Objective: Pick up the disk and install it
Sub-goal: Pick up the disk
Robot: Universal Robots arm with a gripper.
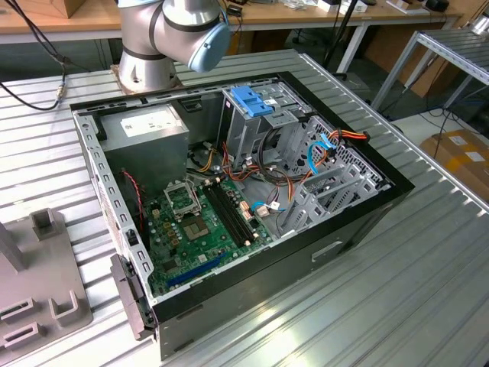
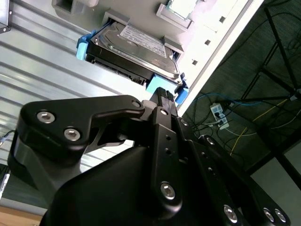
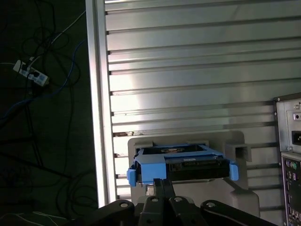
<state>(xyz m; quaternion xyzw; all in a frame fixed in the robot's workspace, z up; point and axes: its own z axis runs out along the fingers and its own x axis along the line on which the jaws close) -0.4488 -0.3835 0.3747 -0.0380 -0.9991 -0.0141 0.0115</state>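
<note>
Checking in both wrist views, I found the disk (image 3: 186, 165) (image 2: 134, 47) seated in its grey holder (image 3: 237, 151) on the slatted metal table (image 3: 188, 70), blue bracket facing the gripper (image 3: 162, 181) (image 2: 163, 95). Fingers were drawn narrow, pinching the bracket's near edge. In the exterior view, the open computer case (image 1: 321, 248) lay on the table.

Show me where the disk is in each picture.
Exterior view: look at the grey holder at the exterior view's left edge, beside the case.
Second wrist view: the disk sits in that holder, just beyond the gripper.
First wrist view: the disk in the holder, near the case's back.
Shared landmark: the grey holder.
</note>
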